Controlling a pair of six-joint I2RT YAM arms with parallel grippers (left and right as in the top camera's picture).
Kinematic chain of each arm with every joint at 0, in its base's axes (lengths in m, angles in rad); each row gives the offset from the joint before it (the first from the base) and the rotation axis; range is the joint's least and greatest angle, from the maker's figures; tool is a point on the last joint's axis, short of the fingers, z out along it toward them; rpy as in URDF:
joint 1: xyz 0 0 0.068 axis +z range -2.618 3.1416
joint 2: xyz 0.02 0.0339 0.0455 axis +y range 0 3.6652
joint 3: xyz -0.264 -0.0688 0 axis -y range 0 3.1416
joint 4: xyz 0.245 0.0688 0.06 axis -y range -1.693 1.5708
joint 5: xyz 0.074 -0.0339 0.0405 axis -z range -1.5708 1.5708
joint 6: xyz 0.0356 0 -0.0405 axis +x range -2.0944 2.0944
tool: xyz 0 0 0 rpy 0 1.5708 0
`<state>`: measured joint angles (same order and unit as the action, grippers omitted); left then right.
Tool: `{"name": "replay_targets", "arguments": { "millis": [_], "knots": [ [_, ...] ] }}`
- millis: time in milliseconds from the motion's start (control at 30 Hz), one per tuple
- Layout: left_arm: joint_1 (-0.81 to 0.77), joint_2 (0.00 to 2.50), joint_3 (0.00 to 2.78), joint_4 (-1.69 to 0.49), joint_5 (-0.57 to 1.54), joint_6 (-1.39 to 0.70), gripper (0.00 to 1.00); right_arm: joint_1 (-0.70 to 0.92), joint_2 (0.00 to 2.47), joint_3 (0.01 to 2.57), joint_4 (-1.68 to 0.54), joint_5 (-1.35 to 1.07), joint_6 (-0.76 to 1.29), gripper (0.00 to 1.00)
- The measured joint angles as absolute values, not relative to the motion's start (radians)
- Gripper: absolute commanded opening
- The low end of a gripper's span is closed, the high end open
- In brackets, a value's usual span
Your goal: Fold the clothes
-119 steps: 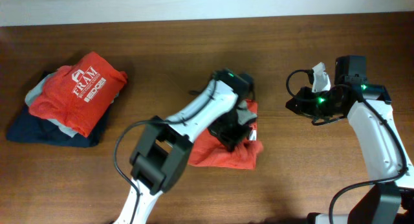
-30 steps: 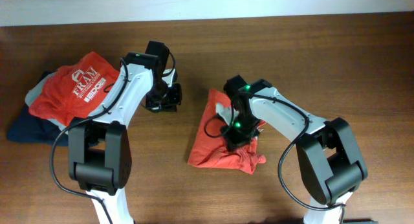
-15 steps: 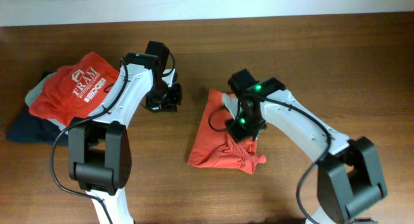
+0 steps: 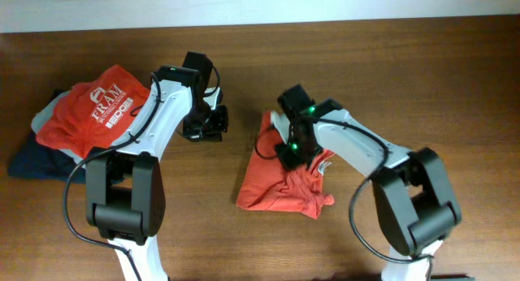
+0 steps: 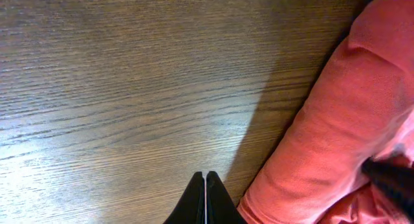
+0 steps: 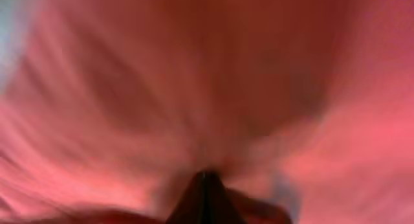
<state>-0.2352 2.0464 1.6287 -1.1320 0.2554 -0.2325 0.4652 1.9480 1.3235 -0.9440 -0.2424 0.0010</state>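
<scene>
The clothes, an orange-red T-shirt [image 4: 276,183], lie bunched and roughly folded at the table's middle. A bit of white print or tag [image 4: 325,162] shows at its right edge. My right gripper [image 4: 284,155] is down on the shirt's upper part. In the blurred right wrist view its shut tips [image 6: 206,177] press into red cloth [image 6: 129,88], and I see no fabric between them. My left gripper [image 4: 203,128] hovers shut over bare wood left of the shirt. Its closed tips [image 5: 205,180] sit just beside the shirt's rolled edge [image 5: 323,140] without touching it.
A stack of folded garments lies at the far left: a red FRAM shirt [image 4: 101,110] on top of grey [image 4: 47,112] and navy [image 4: 45,163] pieces. The wooden table [image 4: 422,70] meets a pale wall along the back.
My right gripper has come down and to the left, from over bare wood right of the shirt onto its upper part. The left arm has moved from the shirt to over the bare wood left of it.
</scene>
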Motion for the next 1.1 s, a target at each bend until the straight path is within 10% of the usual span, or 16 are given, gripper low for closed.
{"name": "replay_targets", "arguments": {
  "millis": [433,733,1100],
  "knots": [
    [-0.235,2.046,1.629,-1.133,0.255,-0.232,0.07,0.464,1.733,1.323,-1.374,-0.176,0.065,0.05],
    [-0.235,2.046,1.629,-1.132,0.255,-0.231,0.34,0.464,1.702,1.323,-1.186,-0.165,0.095,0.06],
    [-0.235,2.046,1.629,-1.144,0.255,-0.227,0.45,0.465,1.708,1.052,-1.147,-0.257,0.106,0.06]
  ]
}}
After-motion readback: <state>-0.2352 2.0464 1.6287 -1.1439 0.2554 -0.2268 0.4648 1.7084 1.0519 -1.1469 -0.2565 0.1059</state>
